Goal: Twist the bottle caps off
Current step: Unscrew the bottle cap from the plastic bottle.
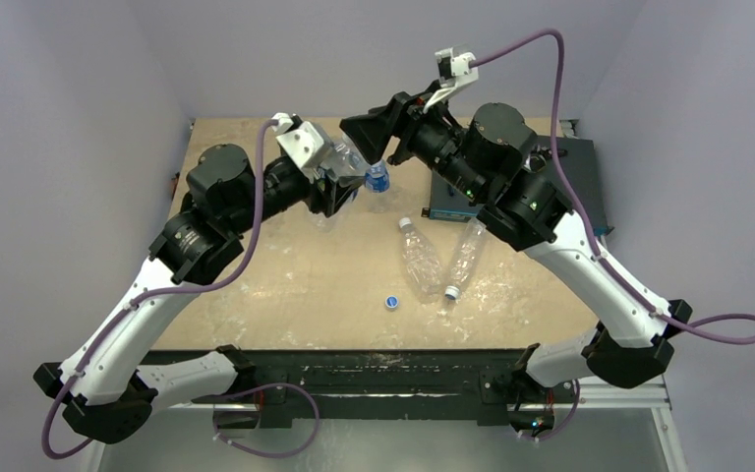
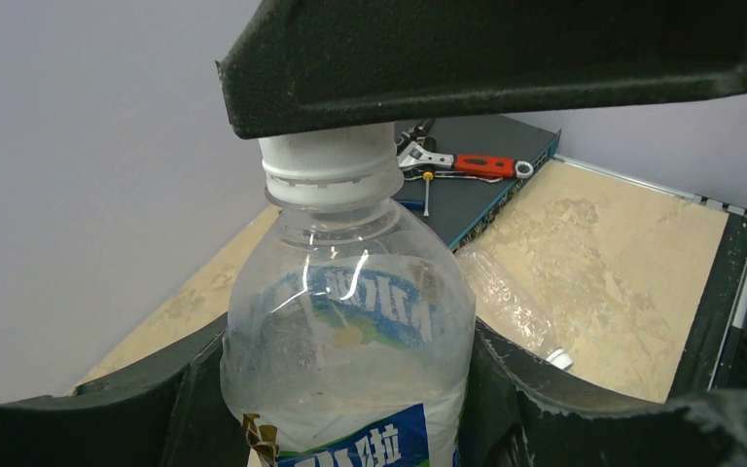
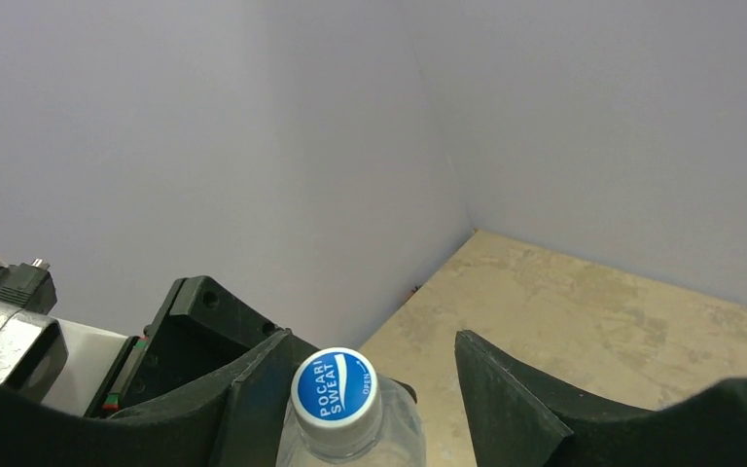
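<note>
Where it's blue, cap point(image 3: 336, 387) reads OPEN.

Site is presenting as a robotics laboratory test cell. Plain pale lilac wall panels point(image 1: 69, 88) are enclosing the scuffed beige tabletop point(image 1: 295, 285) beyond its far, left and right edges. Two white-and-black jointed robot arms point(image 1: 123, 324) are standing bolted to a black metal rail point(image 1: 383, 379) at the near edge, trailing purple cables point(image 1: 737, 329). A flat dark blue metal box point(image 2: 515, 136) is sitting at the far right corner, carrying a red-handled adjustable wrench point(image 2: 481, 165).
</note>
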{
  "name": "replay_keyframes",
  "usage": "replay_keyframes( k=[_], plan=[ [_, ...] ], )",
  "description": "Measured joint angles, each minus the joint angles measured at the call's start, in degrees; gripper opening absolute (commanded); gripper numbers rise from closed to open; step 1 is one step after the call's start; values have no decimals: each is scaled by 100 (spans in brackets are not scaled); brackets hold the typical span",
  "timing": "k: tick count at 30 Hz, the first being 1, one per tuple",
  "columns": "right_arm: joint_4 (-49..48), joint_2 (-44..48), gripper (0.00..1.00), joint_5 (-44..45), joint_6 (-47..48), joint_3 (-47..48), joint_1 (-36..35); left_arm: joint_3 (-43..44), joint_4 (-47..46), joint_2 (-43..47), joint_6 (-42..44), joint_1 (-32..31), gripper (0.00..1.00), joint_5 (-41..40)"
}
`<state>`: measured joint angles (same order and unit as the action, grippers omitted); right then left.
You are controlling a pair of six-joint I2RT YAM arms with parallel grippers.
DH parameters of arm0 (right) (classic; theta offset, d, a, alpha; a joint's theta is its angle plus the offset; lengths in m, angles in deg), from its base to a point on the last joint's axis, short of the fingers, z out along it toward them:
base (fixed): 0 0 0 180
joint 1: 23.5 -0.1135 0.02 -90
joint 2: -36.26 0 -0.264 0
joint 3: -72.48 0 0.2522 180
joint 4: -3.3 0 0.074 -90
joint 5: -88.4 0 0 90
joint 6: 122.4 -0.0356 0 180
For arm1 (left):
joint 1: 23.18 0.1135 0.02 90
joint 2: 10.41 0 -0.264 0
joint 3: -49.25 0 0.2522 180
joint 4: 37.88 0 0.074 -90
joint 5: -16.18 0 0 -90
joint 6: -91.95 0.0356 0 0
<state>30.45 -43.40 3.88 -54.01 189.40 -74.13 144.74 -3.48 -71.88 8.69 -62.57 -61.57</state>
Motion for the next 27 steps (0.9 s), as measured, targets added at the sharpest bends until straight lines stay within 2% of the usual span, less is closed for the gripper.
replay_keyframes(
  k=[4, 10, 16, 27],
  plan=[
    [-7, -35, 65, -31, -37, 46, -24, 0, -4, -4, 0, 0, 0, -72],
    [-11, -52, 57, -48, -70, 74, -37, 0, -33, -20, 0, 0, 0, -127],
    [-7, -114, 38, -74, -120, 83, -37, 0, -37, -39, 0, 0, 0, -177],
    [-7, -140, 39, -166, -140, 98, -50, 2, -42, -72, 2, 0, 0, -201]
  ],
)
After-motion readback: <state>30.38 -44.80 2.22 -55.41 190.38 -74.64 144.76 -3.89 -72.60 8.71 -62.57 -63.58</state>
